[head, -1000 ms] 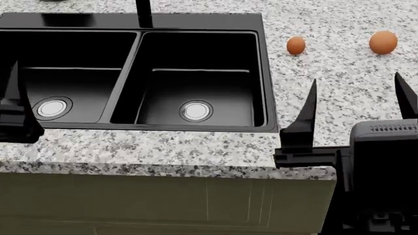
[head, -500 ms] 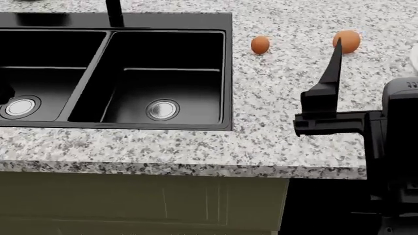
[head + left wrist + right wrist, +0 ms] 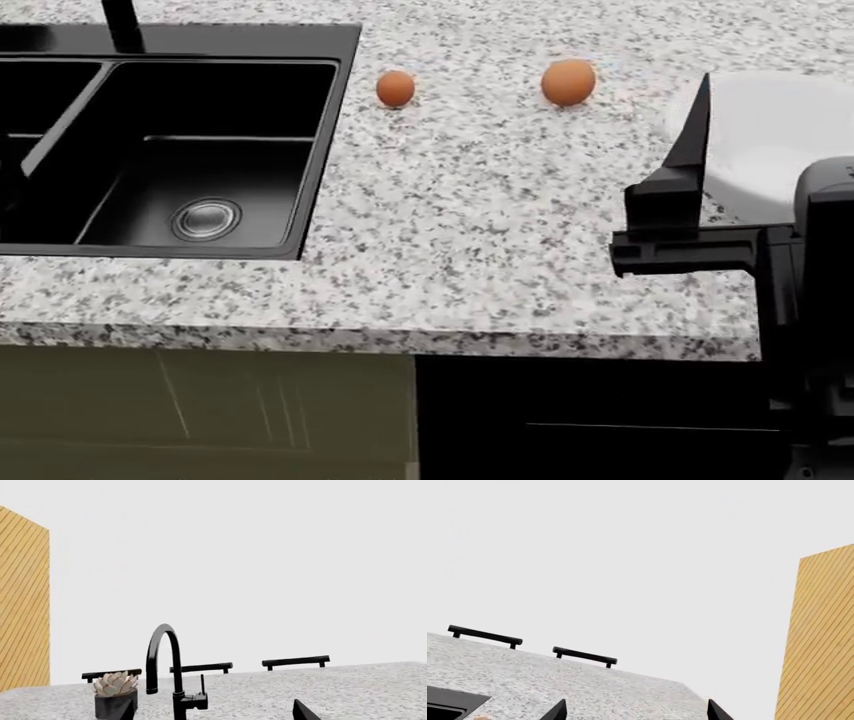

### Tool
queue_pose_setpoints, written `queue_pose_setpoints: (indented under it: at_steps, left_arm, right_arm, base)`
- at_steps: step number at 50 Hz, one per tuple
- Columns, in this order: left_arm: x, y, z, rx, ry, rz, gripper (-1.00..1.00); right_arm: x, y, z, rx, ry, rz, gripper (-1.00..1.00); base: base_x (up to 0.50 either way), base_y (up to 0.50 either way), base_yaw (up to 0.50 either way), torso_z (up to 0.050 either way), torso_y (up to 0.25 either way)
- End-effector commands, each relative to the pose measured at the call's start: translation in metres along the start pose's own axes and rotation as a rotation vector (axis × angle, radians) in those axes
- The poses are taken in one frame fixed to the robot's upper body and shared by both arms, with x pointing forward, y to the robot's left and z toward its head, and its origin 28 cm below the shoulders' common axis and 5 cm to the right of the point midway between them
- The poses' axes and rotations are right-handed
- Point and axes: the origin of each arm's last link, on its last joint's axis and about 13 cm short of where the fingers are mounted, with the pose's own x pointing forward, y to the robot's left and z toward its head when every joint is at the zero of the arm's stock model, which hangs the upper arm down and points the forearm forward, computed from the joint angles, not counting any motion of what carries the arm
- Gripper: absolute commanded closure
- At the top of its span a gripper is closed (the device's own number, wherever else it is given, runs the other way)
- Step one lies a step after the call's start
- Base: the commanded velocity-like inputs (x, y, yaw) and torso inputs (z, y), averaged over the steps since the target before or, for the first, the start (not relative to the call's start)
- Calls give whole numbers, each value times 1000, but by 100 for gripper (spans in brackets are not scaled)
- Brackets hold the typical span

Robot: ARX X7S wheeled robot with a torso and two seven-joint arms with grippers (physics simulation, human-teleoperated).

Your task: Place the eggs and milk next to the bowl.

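No readable text, no labels, no brands, no numbers, no signs on anything

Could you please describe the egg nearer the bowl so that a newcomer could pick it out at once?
Start at the black sink and move across the granite countertop toward the white bowl. Two orange-brown eggs lie between them. Yours is the egg nearer the bowl, which looks larger than the egg by the sink's rim.
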Motion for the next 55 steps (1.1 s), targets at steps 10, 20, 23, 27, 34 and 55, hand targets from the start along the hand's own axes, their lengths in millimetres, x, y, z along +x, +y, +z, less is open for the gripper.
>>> queue_pose_setpoints:
  at_steps: [10,20,23,27,34,55]
  left_arm:
    - [-2,-2,-4,-36,13,-21,-100]
    - [-4,-2,-6,-34,7,-28,-100]
    - [-5,-3,-6,-40,8,-31,-100]
    - [-5,-4,-7,-41,3,-40,-100]
    - [-6,-4,-8,-44,2,-46,-100]
    - [-8,-5,-10,-44,-2,-57,-100]
  right_arm:
    - [-2,-1,1,2,-11,-6,-100]
    - [-2,1,-1,1,-8,-3,-100]
    - [-3,1,-2,4,-6,-3,-100]
    - [-3,1,-2,5,-2,-3,-100]
    - [-4,1,-2,5,-1,4,-100]
    - [-2,4,-3,-9,9,27,-100]
  base:
    - [-17,-500,0,0,0]
    - [-16,-500,0,0,0]
    - [-18,-500,0,0,0]
    - [-17,-500,0,0,0]
    - [-18,-500,0,0,0]
    - [-18,-483,0,0,0]
